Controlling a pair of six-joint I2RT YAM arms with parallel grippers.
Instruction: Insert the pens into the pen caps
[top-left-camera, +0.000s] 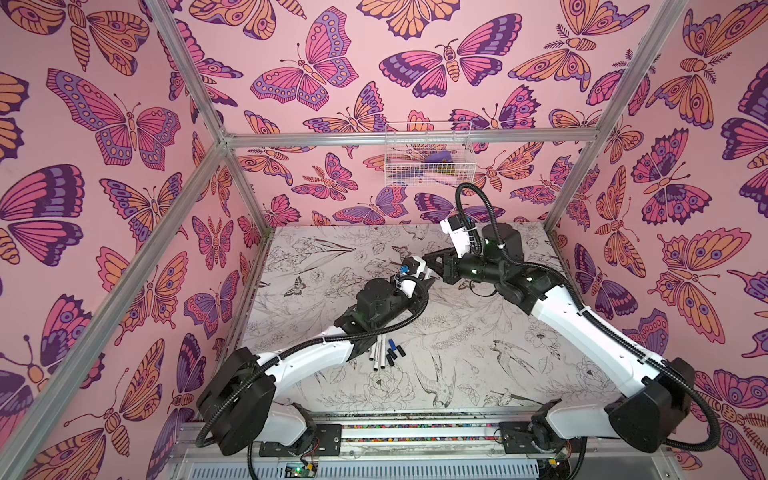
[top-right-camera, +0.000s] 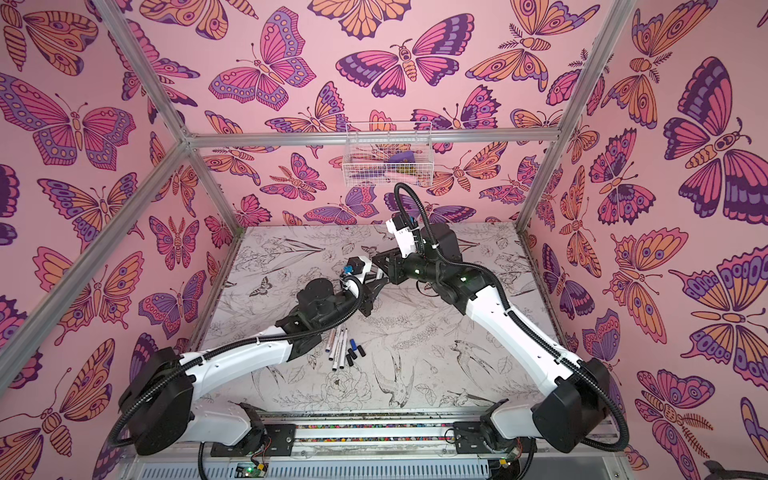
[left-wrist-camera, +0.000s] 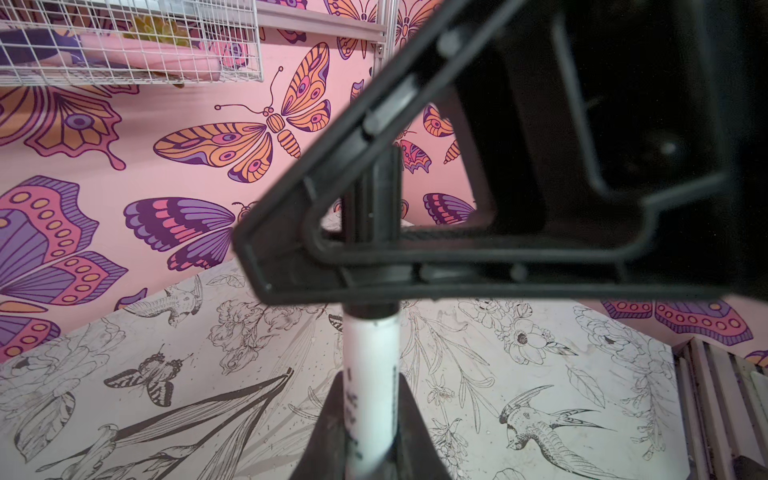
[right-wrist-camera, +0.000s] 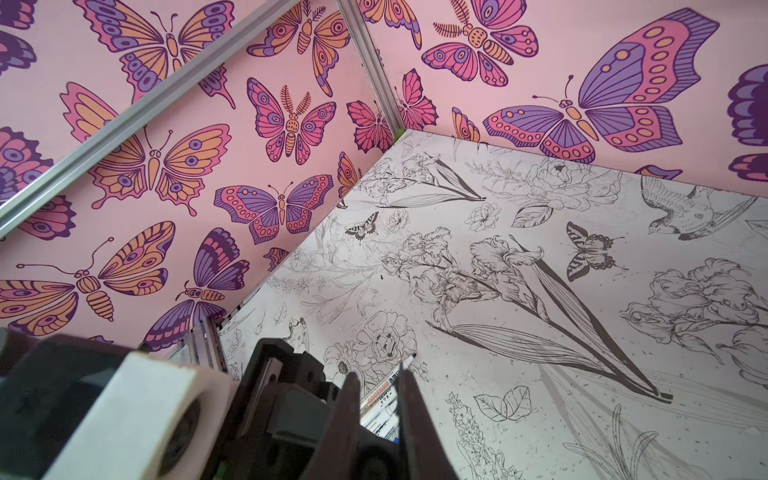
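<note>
Pen (left-wrist-camera: 370, 365) clamped in left tool (left-wrist-camera: 370, 415); cap (left-wrist-camera: 374, 195) end pinched by right tool (right-wrist-camera: 379, 376).

We read only one word, and not with full confidence: in the right wrist view, an orange-red band along the white pen (right-wrist-camera: 383, 390) bears pale capitals that seem to spell WHITEBOARD. The smaller black print beside it is too fine for us. In the left wrist view, the pen (left-wrist-camera: 370, 365) shows black marks blurred beyond reading. In both top views, print on the loose pens (top-right-camera: 338, 353) is too small.
</note>
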